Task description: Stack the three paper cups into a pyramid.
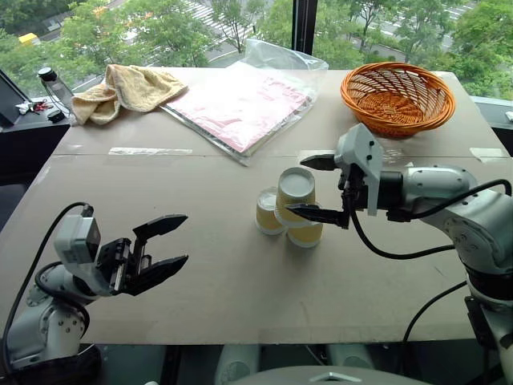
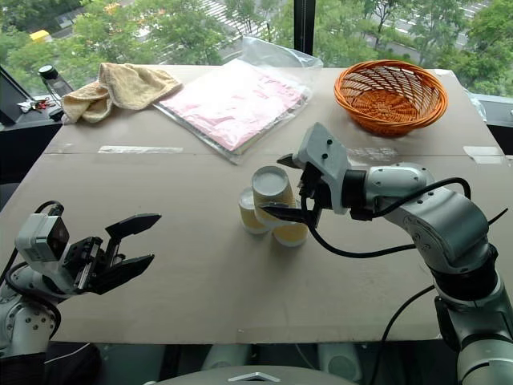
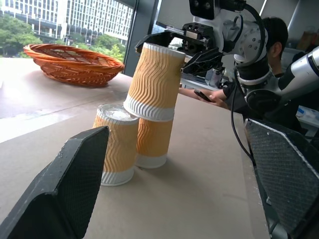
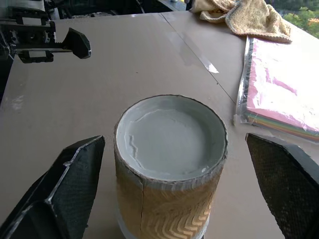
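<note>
Two paper cups (image 1: 268, 210) (image 1: 305, 233) stand upside down side by side near the middle of the table (image 1: 224, 281). The third cup (image 1: 295, 191) rests upside down on top of them, slightly tilted in the left wrist view (image 3: 154, 82). My right gripper (image 1: 297, 184) is open around that top cup, and one finger stands clear of it on each side in the right wrist view (image 4: 169, 149). At the table's front left, well away from the cups, my left gripper (image 1: 183, 238) is open and holds nothing.
An orange wicker basket (image 1: 397, 96) sits at the back right. A clear bag of pink paper (image 1: 240, 104) and a yellow towel (image 1: 128, 88) lie at the back. A person (image 3: 271, 35) sits beyond the table's right side.
</note>
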`<action>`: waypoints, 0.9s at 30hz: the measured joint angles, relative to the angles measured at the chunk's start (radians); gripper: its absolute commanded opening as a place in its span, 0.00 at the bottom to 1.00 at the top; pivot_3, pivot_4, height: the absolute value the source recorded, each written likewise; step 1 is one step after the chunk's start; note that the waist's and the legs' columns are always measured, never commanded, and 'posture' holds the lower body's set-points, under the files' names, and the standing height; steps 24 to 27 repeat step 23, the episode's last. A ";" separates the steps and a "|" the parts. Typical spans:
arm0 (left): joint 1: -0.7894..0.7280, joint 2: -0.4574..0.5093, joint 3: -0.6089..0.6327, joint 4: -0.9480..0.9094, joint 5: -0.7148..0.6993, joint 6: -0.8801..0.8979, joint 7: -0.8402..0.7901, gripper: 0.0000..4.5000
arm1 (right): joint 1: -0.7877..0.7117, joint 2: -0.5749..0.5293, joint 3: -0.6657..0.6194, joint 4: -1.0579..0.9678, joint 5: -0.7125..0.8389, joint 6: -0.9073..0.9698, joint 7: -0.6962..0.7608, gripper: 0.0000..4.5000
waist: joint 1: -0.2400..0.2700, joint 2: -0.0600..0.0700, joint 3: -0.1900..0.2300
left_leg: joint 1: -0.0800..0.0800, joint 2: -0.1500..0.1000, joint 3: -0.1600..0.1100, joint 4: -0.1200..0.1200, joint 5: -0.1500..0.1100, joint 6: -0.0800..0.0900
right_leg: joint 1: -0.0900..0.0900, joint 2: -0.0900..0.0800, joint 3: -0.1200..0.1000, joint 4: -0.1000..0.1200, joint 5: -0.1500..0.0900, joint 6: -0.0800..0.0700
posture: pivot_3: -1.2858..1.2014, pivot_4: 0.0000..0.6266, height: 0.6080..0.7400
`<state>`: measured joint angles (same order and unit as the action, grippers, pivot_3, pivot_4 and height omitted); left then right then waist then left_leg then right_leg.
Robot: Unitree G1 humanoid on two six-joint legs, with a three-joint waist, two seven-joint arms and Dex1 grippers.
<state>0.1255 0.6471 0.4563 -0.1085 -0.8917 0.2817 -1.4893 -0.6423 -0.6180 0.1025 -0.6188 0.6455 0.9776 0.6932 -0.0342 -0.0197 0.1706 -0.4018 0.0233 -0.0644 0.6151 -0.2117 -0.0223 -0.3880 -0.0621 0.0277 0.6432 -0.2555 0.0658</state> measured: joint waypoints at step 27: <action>0.120 0.042 -0.102 -0.026 0.263 0.004 0.269 1.00 | 1.302 0.077 -0.660 -0.128 -0.097 -0.607 0.266 1.00 | 0.020 -0.006 -0.004 | 0.005 0.002 0.003 0.001 0.000 0.000 | 0.004 0.000 0.001 -0.001 -0.005 0.001 | 0.52 0.24 1.00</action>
